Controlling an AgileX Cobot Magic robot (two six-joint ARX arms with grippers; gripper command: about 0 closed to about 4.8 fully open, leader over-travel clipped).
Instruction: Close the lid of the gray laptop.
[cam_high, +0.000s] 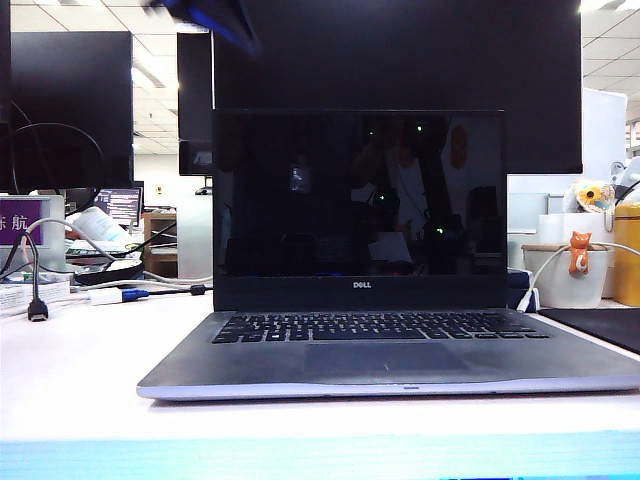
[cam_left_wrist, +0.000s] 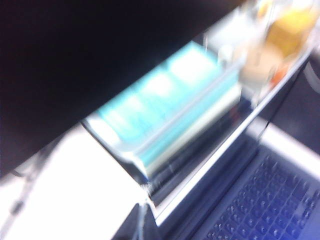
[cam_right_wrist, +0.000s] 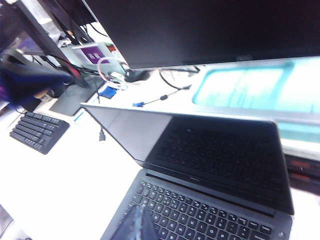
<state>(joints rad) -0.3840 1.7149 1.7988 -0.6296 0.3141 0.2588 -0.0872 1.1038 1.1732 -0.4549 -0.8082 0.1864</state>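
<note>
One laptop (cam_high: 390, 350) sits centre frame in my exterior view, on the white surface (cam_high: 70, 370), base flat, keyboard (cam_high: 380, 326) and touchpad (cam_high: 385, 358) toward the camera. Lid (cam_high: 358, 205) stands fully open, about upright, dark screen with DELL on the lower bezel. Big black monitor (cam_high: 400, 60) right behind it, another monitor (cam_high: 70, 105) at upper left. Cables (cam_high: 40, 270) lie at left on the surface, a black plug hanging near the left edge. White cup with an orange cat figure (cam_high: 580, 252) at right, yellow container (cam_high: 627, 255) beside it at the frame edge.

Blurred dark blue shape at top left of the exterior view, above the lid's upper left corner, is my left hand.

Left wrist view is heavily motion-blurred: I see the lid edge (cam_left_wrist: 225, 150) running diagonally, keys (cam_left_wrist: 270, 200) at lower right, a teal plastic box behind the lid. Left hand (cam_left_wrist: 142, 225) is only a dark sliver at the bottom edge; it is fully shut, nothing visibly held.

Right wrist view looks down at the open screen (cam_right_wrist: 200, 150) and keys (cam_right_wrist: 200, 212), with a separate black keyboard (cam_right_wrist: 37, 131) at left. Right hand (cam_right_wrist: 135, 225) shows as a dark blurred tip at the bottom, above the keys; opening unclear, no grip seen.
</note>
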